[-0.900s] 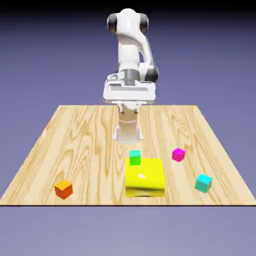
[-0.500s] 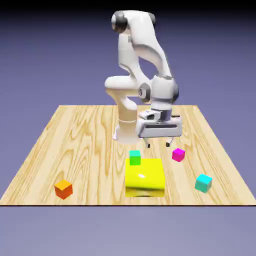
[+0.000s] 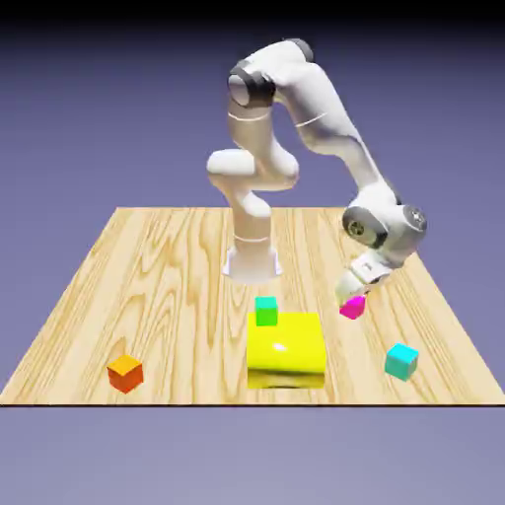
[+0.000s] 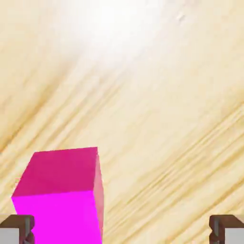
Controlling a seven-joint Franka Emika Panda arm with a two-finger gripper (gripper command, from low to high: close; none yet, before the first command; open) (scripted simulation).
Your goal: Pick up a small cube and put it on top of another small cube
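Observation:
A small magenta cube [image 3: 352,308] rests on the wooden table [image 3: 158,276] toward the exterior view's right. My gripper [image 3: 353,292] hangs tilted just above it, close to its top. In the hand view the magenta cube [image 4: 59,195] fills the lower left, beside the left fingertip [image 4: 16,228]. The right fingertip [image 4: 226,229] is far from it. My gripper [image 4: 122,231] is open and holds nothing. Other small cubes lie apart: a green one [image 3: 266,311], a teal one [image 3: 400,361] and an orange one [image 3: 125,373].
A large yellow block [image 3: 287,350] sits near the table's front edge, right beside the green cube. The robot's base [image 3: 252,258] stands at the far middle of the table.
The arm has swung from the table's middle to the exterior view's right and dropped low, bringing the open gripper down over the magenta cube. No cube has moved.

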